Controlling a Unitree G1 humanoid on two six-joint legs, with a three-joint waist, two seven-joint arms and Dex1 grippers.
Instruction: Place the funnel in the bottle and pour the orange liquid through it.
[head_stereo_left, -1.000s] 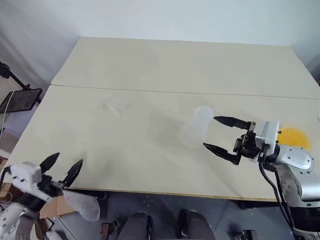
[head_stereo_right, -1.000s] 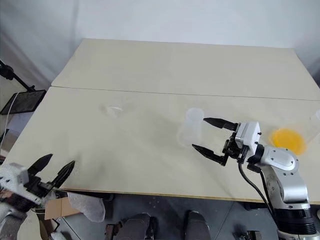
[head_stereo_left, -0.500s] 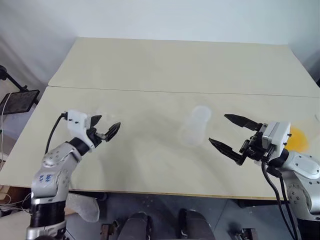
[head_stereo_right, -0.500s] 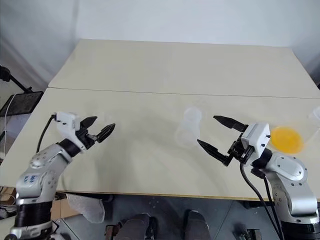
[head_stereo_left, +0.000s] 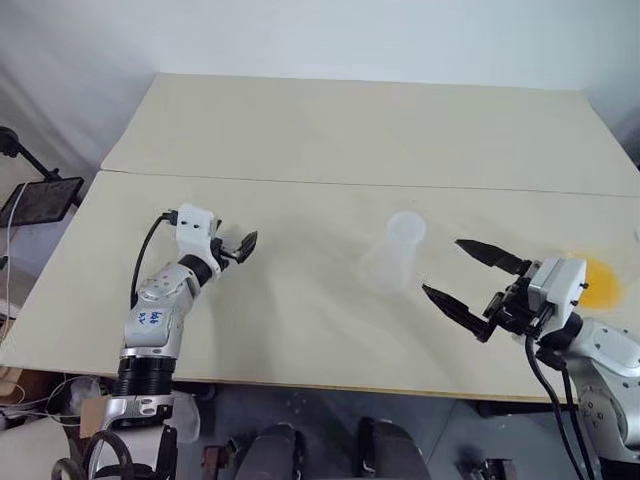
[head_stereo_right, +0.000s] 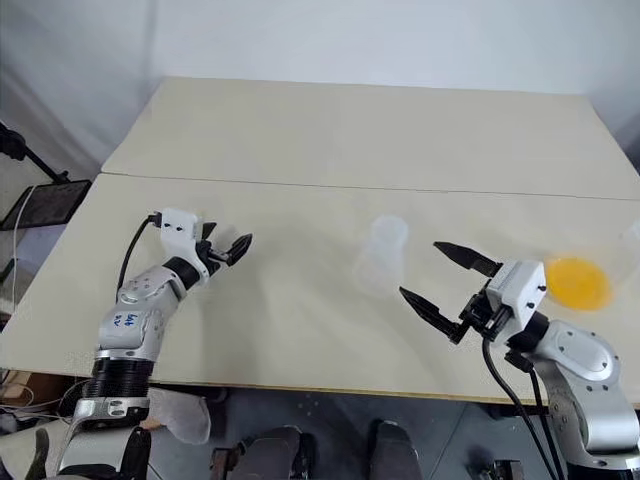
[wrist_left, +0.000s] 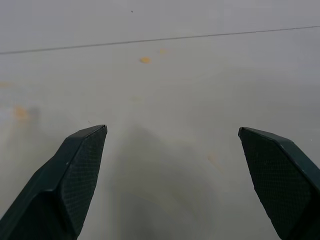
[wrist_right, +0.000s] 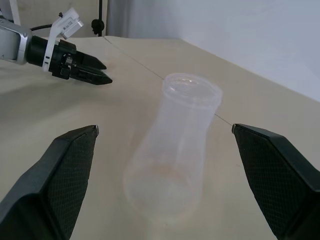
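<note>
Bottle (wrist_right: 176, 152) upright, empty; orange liquid (head_stereo_right: 574, 282) beside right gripper (head_stereo_right: 441, 275); both grippers agape.

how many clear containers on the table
2 that I can make out: the bottle at the table's middle, and one holding orange liquid at the right edge. A clear funnel may be too faint to spot.

Soft, even, bright light falls over the pale desk (head_stereo_left: 320, 130), leaving only faint shadows and no harsh glare. In the left wrist view the black fingers (wrist_left: 70, 180) are sharp while the desk beyond lies soft, with a dim shadow between them. The clear bottle (wrist_right: 175, 150) is crisp in the right wrist view but nearly washes out against the desk in the head views.
</note>
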